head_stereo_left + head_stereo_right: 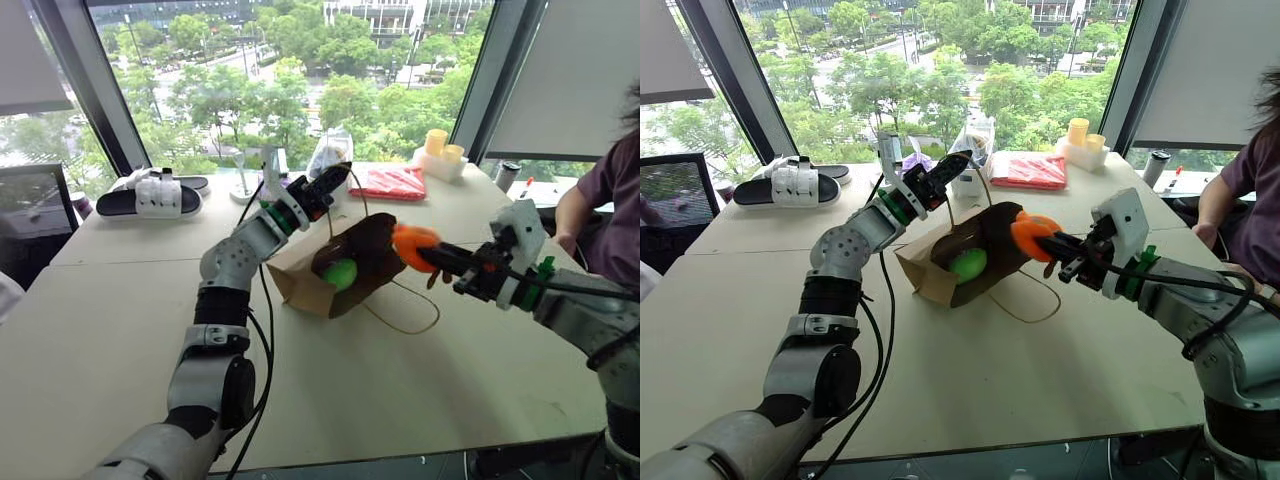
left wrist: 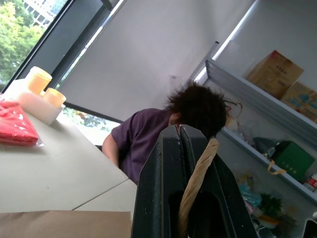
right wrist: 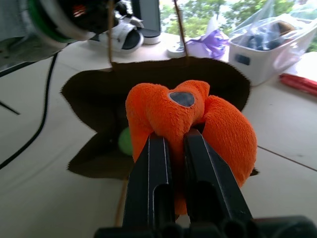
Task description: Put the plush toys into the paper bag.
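The brown paper bag point(image 1: 300, 283) lies on its side on the table with its dark mouth facing my right arm. Inside it sits the round green plush toy point(image 1: 341, 273). My left gripper point(image 1: 335, 180) is raised above the bag's back edge and is shut on the tan string handle point(image 2: 198, 173). My right gripper point(image 1: 430, 255) is shut on the orange plush toy point(image 3: 193, 119), which hangs just in front of the bag's mouth point(image 3: 99, 99). A dark face mark shows on top of the orange toy.
Black-and-white sandals point(image 1: 150, 195) lie at the back left. A clear plastic bag point(image 1: 330, 152), a red packet point(image 1: 390, 183) and yellow cups point(image 1: 440, 150) stand at the back. A person in purple point(image 1: 600, 200) sits at the right edge. The bag's second string loop point(image 1: 405, 320) lies on the table.
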